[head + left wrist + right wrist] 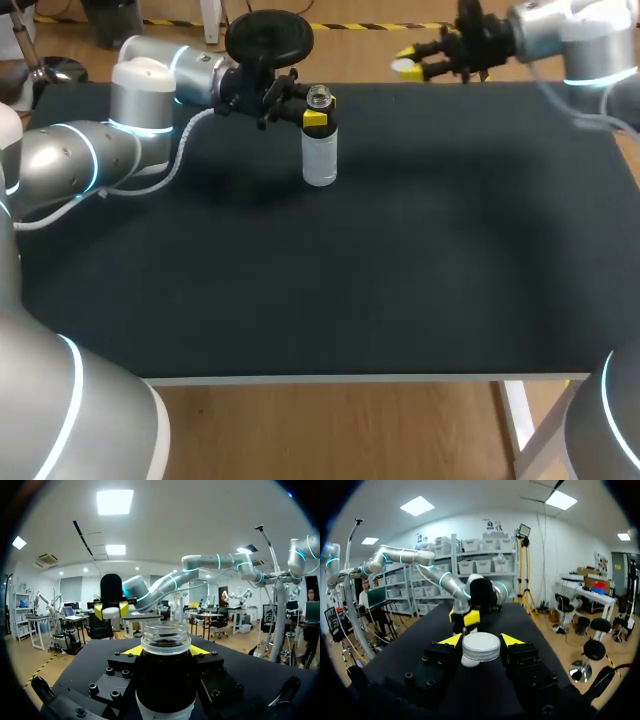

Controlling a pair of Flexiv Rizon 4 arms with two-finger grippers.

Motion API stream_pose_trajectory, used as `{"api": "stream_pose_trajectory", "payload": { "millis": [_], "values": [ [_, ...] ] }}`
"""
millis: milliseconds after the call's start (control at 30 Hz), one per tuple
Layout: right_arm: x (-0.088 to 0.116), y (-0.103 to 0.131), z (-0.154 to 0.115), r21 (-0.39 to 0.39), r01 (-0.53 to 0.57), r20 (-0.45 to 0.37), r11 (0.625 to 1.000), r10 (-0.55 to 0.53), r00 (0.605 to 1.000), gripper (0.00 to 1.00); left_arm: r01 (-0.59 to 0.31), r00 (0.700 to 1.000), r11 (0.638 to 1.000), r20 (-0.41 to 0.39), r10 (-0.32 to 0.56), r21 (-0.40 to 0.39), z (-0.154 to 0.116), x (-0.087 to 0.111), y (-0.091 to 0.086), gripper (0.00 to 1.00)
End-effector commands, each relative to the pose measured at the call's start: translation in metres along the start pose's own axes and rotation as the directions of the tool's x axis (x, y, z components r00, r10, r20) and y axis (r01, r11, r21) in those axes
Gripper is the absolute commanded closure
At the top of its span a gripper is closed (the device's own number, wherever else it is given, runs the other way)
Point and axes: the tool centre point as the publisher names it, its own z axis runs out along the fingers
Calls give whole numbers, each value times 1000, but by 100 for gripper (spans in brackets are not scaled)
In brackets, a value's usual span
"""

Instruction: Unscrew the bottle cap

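- The worktop [400,260] is a black mat, and the bottle stands on it near the far edge.
- The left arm [90,150] comes in along the far-left side. The left gripper [317,116] is closed on the bottle's shoulder, one yellow tip on each side, just under the neck.
- The right arm [580,35] hangs over the far-right corner. The right gripper [410,62] sits above the far edge, well apart from the bottle, with its jaws pinched on the cap.
- The bottle [320,160] is clear and upright, apparently resting on the worktop near the far edge, left of the middle. Its mouth is open, so the unscrewing looks done.
- The cap [481,647] is a white disc held only by its rim between the right fingertips.
- Risk: the hold on the cap's rim is shallow, so a quick swing could flick it off past the far edge.
- Risk: if the left jaws open unevenly or drag away sideways, the light bottle could tip over.
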Motion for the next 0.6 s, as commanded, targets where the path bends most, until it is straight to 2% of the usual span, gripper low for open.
{"api": "stream_pose_trajectory", "payload": {
  "millis": [33,300,600],
  "values": [
    [19,-24,-26,37,-35,50,999,33,998,100,-1,1000,1000,-2,1,-1,0,-1,0,100],
    [28,-79,-27,158,-96,74,983,85,994,100,-1,1000,1000,-2,1,-1,0,-1,0,100],
    [28,-119,-21,246,-132,106,960,109,988,100,-1,1000,1000,-2,1,-1,0,-1,0,100]
  ]
}}
